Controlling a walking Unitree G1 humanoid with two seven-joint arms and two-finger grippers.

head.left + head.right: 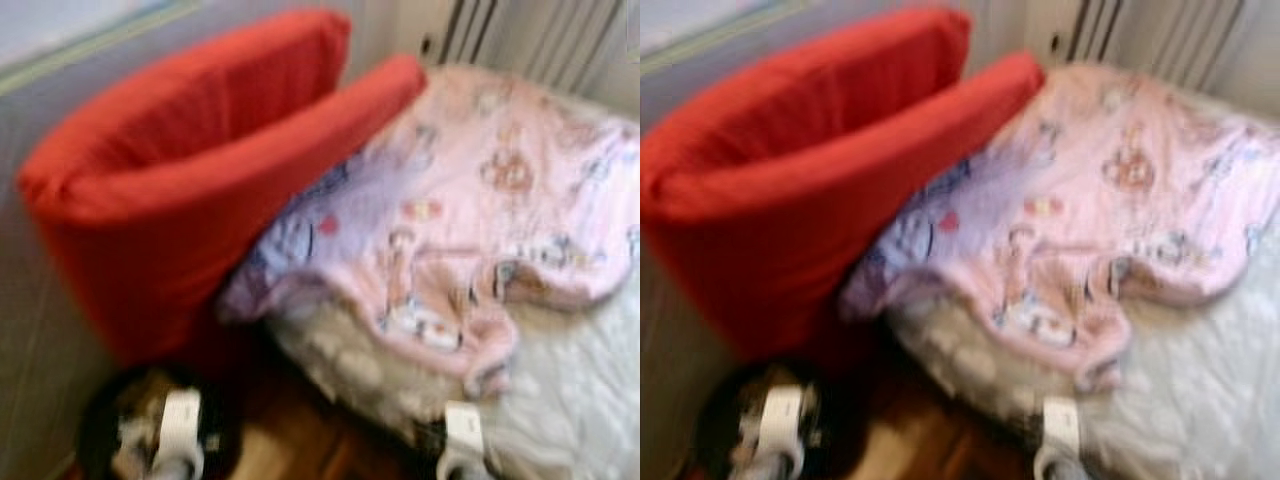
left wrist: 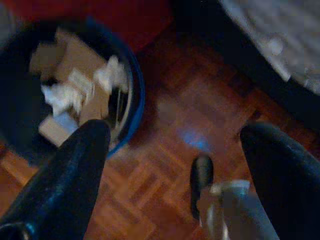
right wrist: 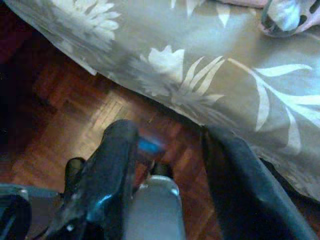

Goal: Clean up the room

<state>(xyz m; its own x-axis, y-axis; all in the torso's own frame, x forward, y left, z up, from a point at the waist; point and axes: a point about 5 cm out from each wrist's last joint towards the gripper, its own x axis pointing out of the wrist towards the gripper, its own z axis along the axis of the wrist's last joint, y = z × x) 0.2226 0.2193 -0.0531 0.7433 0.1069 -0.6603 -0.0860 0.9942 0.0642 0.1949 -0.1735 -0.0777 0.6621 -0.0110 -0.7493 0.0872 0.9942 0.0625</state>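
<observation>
Hanging spread wide, the left hand (image 2: 172, 145) hovers just beside the trash bin (image 2: 131, 107).

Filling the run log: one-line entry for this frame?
phase: walking, blurred | left hand: open, above bin of paper scraps | right hand: open, empty, by bed edge | pink blanket: crumpled

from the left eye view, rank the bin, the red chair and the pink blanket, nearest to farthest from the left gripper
1. Bin: on the floor, right under the left gripper.
2. Red chair: just behind the bin, robot's left.
3. Pink blanket: on the bed, to the right.
</observation>
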